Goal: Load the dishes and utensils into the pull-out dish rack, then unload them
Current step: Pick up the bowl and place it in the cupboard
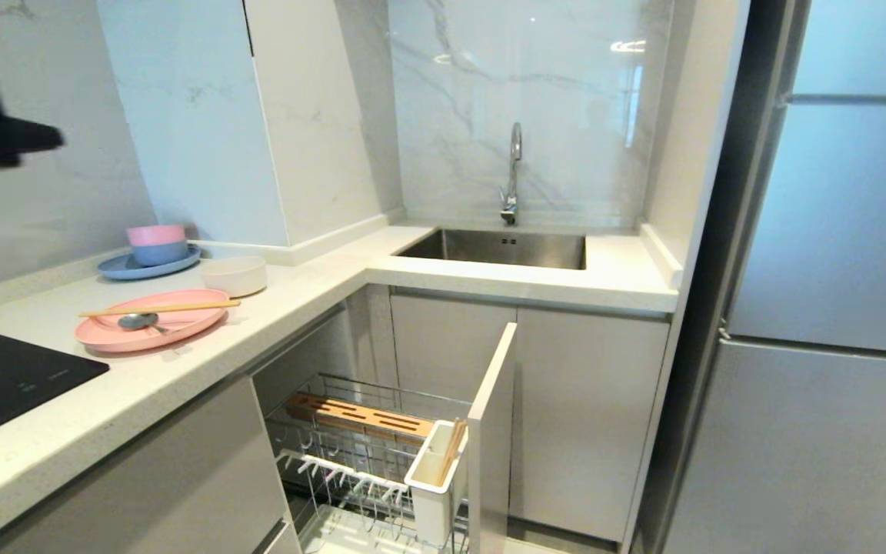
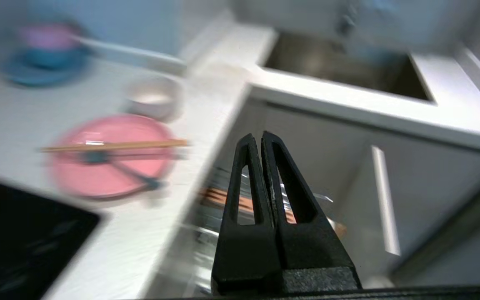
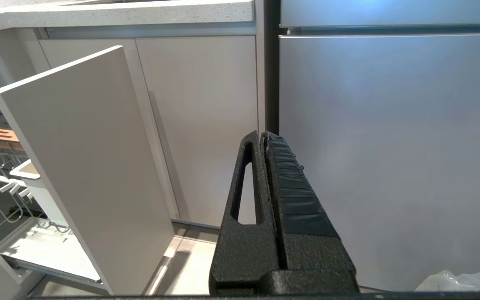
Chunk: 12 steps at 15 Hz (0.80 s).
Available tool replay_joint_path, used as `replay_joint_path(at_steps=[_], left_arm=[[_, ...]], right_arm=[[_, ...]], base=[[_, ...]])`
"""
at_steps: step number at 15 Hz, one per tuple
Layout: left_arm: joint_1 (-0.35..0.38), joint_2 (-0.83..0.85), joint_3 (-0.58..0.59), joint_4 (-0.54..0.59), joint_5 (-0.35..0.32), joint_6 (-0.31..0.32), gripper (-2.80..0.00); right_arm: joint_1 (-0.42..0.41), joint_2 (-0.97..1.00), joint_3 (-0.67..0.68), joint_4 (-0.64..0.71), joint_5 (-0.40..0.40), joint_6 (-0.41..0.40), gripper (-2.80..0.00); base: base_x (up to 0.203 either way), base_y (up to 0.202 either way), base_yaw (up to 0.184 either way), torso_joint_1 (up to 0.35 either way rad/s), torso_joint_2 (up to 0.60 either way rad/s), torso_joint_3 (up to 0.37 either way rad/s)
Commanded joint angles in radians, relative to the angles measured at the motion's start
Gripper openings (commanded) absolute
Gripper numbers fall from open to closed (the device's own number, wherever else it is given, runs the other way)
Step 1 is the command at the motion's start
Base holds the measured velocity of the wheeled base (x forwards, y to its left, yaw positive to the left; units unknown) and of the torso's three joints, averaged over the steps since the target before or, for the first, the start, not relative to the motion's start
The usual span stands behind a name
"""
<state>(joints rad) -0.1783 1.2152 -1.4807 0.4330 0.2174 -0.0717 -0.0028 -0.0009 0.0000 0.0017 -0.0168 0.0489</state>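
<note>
Left pincer pressed together, empty, high at the left above the bench. Right pincer together too, low before the fridge. Chopsticks lie across the pink plate.

The shut left pincer hangs in open air high above the counter by the cooktop, with the pulled-out rack and the drawer front off to the right, and the sink further ahead.
</note>
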Motion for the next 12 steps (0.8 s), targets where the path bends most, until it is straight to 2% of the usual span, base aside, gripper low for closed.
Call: replay_joint_path(at_steps=[1,4,8,11,12], left_arm=[[0.065,-0.227,0.058,0.002,-0.004,0.026,-2.8],[0.135,-0.499,0.235,0.002,-0.047,0.094,-2.8],[0.187,-0.819,0.56,0.006,-0.11,0.144,-2.8],[0.218,-0.963,0.794,-0.005,-0.132,0.152,-2.8],[0.222,-0.981,0.853,-0.019,-0.128,0.121,-2.8]], right_arm=[[0.0,0.001,0.002,0.0,0.0,0.0,-2.8],[0.0,0.001,0.002,0.0,0.0,0.0,-2.8],[0.0,0.001,0.002,0.0,0.0,0.0,-2.8],[0.0,0.001,0.002,0.0,0.0,0.0,-2.8],[0.0,0.001,0.002,0.0,0.0,0.0,-2.8]], base=[[0.0,0.0,0.0,0.0,0.0,0.0],[0.0,0.0,0.0,0.0,0.0,0.0],[0.0,0.0,0.0,0.0,0.0,0.0],[0.0,0.0,0.0,0.0,0.0,0.0],[0.0,0.0,0.0,0.0,0.0,0.0]])
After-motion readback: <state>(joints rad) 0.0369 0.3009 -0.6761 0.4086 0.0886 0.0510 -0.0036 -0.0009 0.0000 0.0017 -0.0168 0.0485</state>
